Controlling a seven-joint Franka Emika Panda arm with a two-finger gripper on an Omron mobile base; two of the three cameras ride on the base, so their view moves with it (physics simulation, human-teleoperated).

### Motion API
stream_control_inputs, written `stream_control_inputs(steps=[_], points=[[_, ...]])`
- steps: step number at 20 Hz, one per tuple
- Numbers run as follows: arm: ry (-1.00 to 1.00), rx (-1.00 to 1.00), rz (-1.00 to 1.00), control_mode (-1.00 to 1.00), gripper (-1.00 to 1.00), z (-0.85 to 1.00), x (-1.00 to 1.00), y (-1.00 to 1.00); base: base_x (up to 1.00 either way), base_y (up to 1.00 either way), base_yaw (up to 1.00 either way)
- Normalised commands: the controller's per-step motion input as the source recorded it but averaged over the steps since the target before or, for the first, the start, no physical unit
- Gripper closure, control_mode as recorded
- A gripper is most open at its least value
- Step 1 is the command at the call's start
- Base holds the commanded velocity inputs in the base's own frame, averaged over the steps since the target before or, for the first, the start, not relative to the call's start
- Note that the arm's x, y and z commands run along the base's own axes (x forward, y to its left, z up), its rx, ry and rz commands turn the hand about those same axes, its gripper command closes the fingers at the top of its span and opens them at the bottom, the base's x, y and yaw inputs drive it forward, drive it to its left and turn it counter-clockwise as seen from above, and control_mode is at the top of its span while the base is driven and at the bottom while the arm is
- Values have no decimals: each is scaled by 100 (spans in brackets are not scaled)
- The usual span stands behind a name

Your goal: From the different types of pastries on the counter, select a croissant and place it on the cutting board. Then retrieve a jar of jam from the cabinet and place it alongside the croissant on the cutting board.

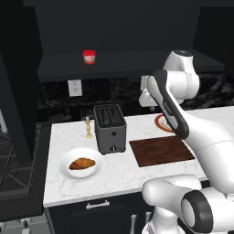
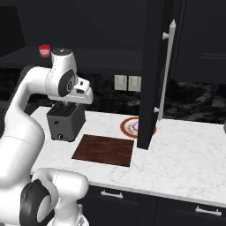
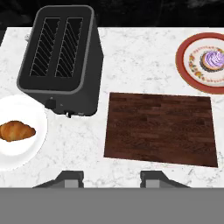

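A: Where is the croissant (image 3: 16,131) found?

B: It is seen lying on a round white plate (image 3: 26,151) at the left end of the counter (image 1: 114,176), just in front of and to the left of the dark toaster (image 1: 109,128). The same croissant (image 1: 82,163) is shown in the left base view, untouched.

A: And the cutting board (image 3: 162,129)?

B: It is laid flat on the counter just right of the toaster, with nothing on it. Beyond its far right corner an orange-rimmed plate (image 3: 203,63) is placed, and the purple-frosted pastry (image 3: 212,60) is carried on it.

A: Is the jar of jam (image 1: 89,56) visible?

B: It is seen upright on the long dark shelf of the cabinet (image 1: 123,66), well above the toaster. A small brass-coloured object (image 1: 88,127) is stood on the counter left of the toaster.

A: How is the gripper (image 3: 111,178) held?

B: It is held high above the counter, pointed down over the board's near edge. The fingertips (image 3: 70,178) are set wide apart, and nothing is gripped between them.
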Motion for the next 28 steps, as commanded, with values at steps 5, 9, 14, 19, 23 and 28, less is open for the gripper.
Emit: stream_control_inputs(steps=[5,9,14,19,23,28], points=[[-1,0,0,-100,-100,19,0,16,0,0,0],[-5,-3,0,-100,-100,37,-8,50,0,0,0],[-2,-5,0,-100,-100,26,0,57,0,0,0],[-11,-11,0,-100,-100,20,0,59,0,0,0],[-16,-10,2,-100,-100,5,-12,20,0,0,0],[-1,2,-2,-100,-100,-1,0,0,0,0,0]])
